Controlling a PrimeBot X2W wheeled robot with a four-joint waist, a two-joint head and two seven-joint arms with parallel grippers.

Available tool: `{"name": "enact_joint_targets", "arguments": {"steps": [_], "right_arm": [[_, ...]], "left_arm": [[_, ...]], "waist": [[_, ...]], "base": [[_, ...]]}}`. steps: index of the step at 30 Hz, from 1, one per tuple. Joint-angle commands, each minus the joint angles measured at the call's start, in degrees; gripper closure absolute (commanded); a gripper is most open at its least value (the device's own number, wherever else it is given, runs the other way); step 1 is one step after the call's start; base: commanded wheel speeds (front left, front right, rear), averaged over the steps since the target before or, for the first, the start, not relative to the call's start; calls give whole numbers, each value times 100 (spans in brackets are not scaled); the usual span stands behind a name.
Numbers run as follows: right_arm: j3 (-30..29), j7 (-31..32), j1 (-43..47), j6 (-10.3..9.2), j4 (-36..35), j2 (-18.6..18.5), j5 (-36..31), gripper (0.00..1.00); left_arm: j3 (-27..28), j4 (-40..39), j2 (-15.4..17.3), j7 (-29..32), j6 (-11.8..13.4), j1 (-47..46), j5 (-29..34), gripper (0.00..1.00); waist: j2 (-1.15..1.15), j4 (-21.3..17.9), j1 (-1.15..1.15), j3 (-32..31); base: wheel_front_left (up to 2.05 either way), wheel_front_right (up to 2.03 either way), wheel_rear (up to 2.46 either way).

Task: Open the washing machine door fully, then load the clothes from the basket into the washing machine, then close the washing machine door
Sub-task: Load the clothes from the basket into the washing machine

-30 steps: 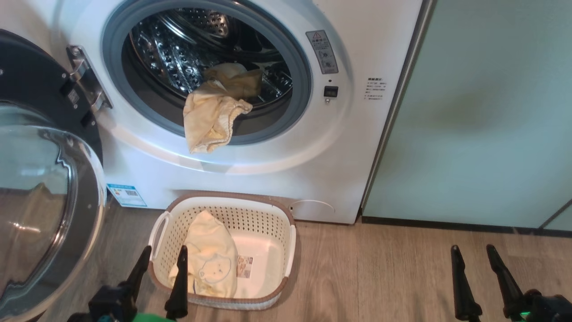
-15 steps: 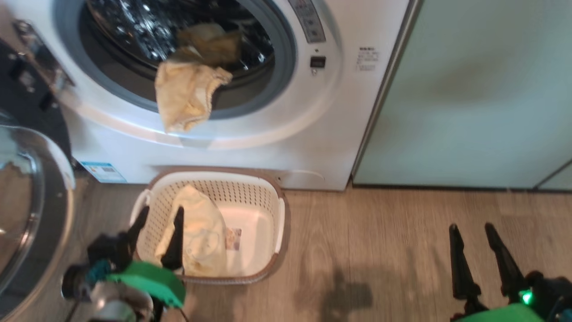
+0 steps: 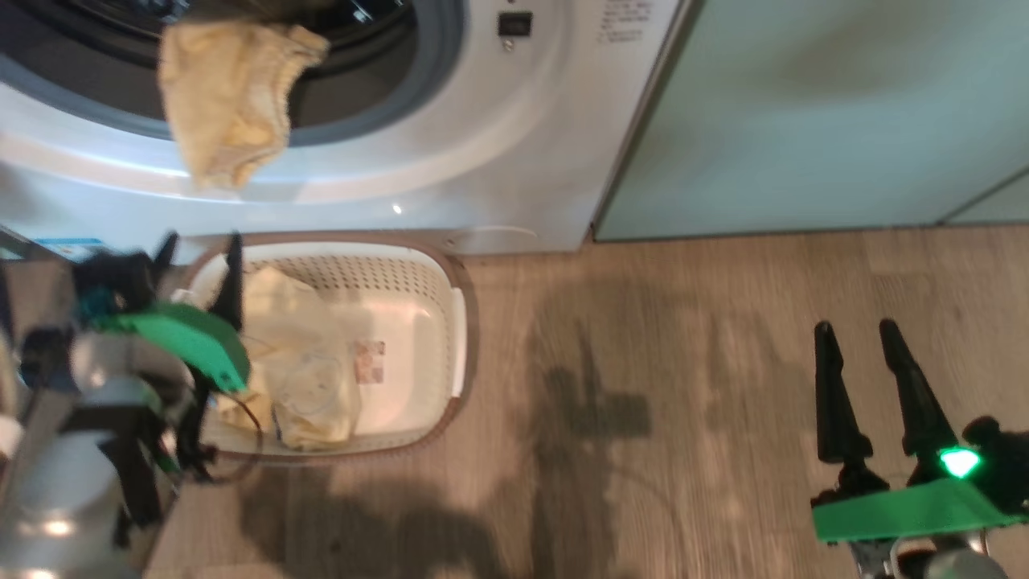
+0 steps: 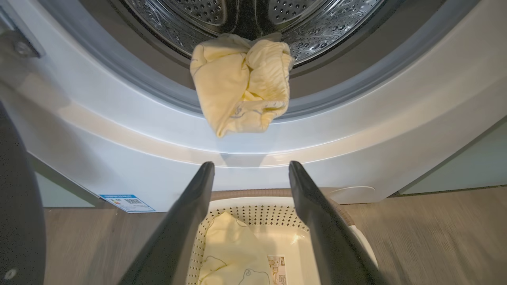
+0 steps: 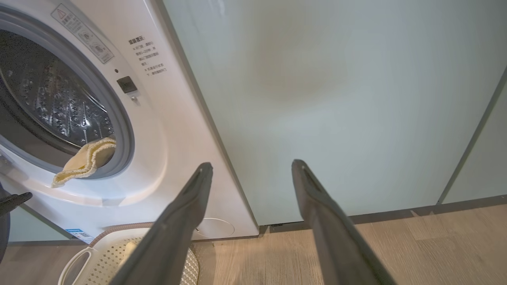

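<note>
Wood-grain floor (image 3: 683, 362), pale green cabinet doors (image 3: 804, 112) behind. Big white front-loading washing machine (image 3: 450, 161): the head view cuts its opening off at the top, while the left wrist view gives the perforated steel drum (image 4: 317, 23). Cream perforated plastic basket (image 3: 470, 322) sits just before its base. One pale yellow garment (image 3: 305, 378) lies inside, print blurred. Second pale yellow garment (image 3: 225, 104) hangs over the grey gasket (image 3: 438, 56). Left gripper (image 3: 201, 241): fingers apart, empty, at the basket's left end. Right gripper (image 3: 854, 326): apart, empty, over floor.
</note>
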Motion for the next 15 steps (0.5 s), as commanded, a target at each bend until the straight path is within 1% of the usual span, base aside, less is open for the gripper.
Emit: {"name": "enact_joint_targets", "arguments": {"steps": [1,6,9,15], "right_arm": [[128,-38,-152,-16,-196,-88,48,0],[159,-38,-321,-16,-204,-88,231,0],[178,-38,-400,-16,-207,-88,342,0],[226,-38,-528,-16,-203,-88,516,0]], "left_arm": [[205,-40,302,24,-21,-262,58,0],[111,419,672,198,-197,-845,235,0],[30,619,871,289,-254,-1144,377,0],[-110,967,1140,355,-180,-1602,677,0]], "waist": [[0,-190,-2,219],[0,-401,-2,497],[0,-509,-2,640],[0,-680,-2,823]], "base": [[0,0,0],[0,0,0],[0,0,0],[0,0,0]]}}
